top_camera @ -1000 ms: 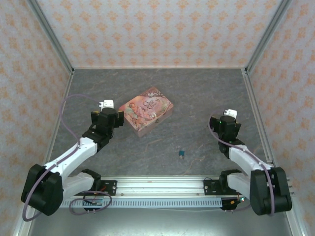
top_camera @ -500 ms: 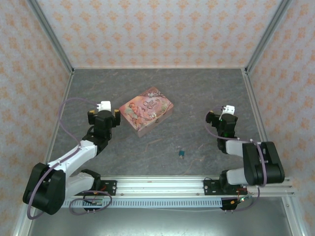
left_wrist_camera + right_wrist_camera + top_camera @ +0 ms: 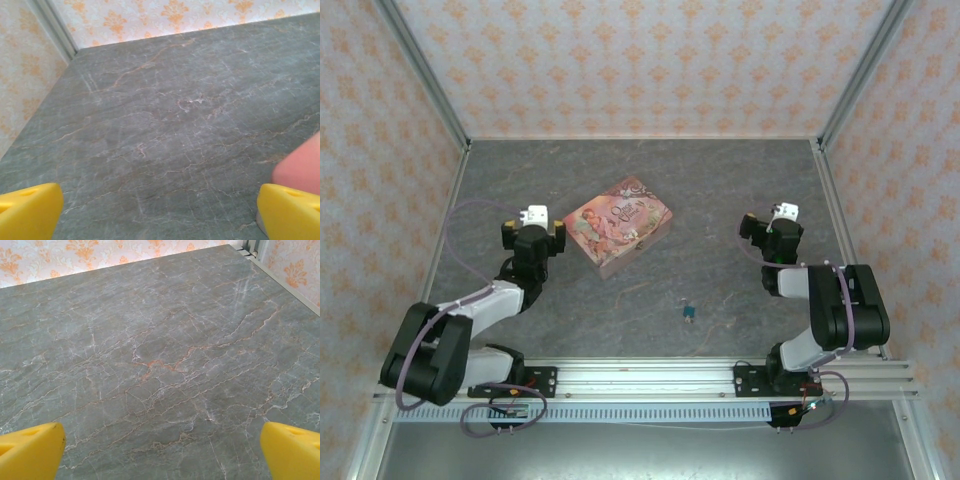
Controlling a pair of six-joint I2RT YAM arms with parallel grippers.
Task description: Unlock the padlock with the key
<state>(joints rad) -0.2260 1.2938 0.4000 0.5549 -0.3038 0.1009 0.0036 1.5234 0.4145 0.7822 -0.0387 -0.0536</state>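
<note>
Padlock (image 3: 689, 313), tiny, probably light, stiff and slippery, lies at five o'clock from the pink box (image 3: 618, 225); pinch its flat body. Key too small to discern. Left gripper (image 3: 160, 212) and right gripper (image 3: 160, 452) gape wide, empty.

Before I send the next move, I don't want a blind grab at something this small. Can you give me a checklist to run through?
1. Left gripper open and empty: ok, jaws wide apart over the table.
2. Right gripper open and empty: ok, jaws wide apart.
3. Padlock found: ok, lying on the table near the front, between the arms, apart from the pink box.
4. Key found: cannot tell, too small to pick out.
5. A gripper lined up with the padlock: not ok, both sit farther back and off to its sides.
</note>
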